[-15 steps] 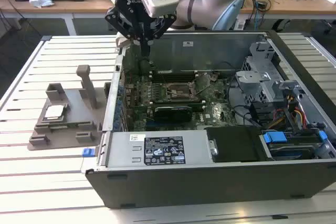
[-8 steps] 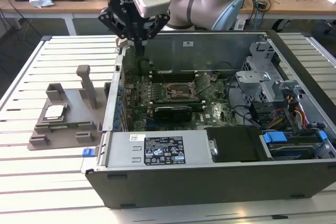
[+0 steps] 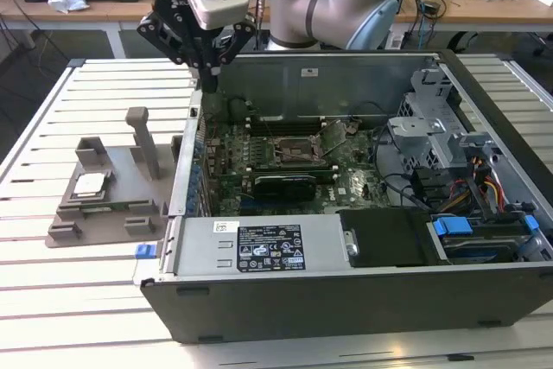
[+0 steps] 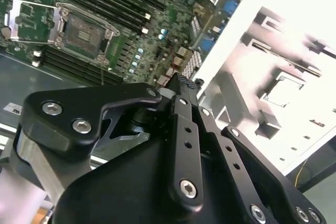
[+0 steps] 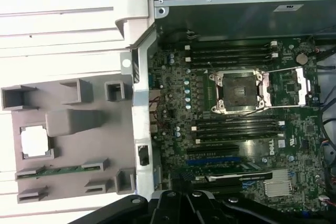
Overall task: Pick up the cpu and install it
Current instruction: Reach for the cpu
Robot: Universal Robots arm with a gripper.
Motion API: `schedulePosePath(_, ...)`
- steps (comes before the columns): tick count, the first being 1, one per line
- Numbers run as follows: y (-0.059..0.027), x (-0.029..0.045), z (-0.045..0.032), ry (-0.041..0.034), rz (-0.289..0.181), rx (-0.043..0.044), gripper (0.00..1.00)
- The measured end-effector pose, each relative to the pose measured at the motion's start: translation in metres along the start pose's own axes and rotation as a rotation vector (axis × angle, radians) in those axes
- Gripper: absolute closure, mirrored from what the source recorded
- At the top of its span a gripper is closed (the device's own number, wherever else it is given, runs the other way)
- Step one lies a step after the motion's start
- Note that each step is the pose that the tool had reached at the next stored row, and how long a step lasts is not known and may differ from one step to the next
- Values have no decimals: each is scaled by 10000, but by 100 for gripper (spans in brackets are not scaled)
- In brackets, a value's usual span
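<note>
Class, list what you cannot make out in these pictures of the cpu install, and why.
Cpu surface: washed out by glare, second wrist view.
Socket pins: too small, first wrist view.
Board under the end effector: hidden by its own body, second wrist view.
Case end: cut off at the exterior view's right edge.

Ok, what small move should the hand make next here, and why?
Probably shift sideways toward the exterior view's left, to above the cpu. The hand hangs over the edge of the computer case, closed on nothing, while the cpu lies in the grey tray outside the case and the motherboard socket is open and empty.
</note>
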State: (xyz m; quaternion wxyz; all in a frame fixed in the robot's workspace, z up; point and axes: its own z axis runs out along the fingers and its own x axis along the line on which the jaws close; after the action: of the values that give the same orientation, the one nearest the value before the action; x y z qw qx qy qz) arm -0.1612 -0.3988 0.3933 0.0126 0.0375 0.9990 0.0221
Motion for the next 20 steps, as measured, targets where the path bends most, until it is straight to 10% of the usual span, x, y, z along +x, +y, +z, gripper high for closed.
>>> schedulePosePath(20, -49, 650, -17, 0, -2, 0, 89)
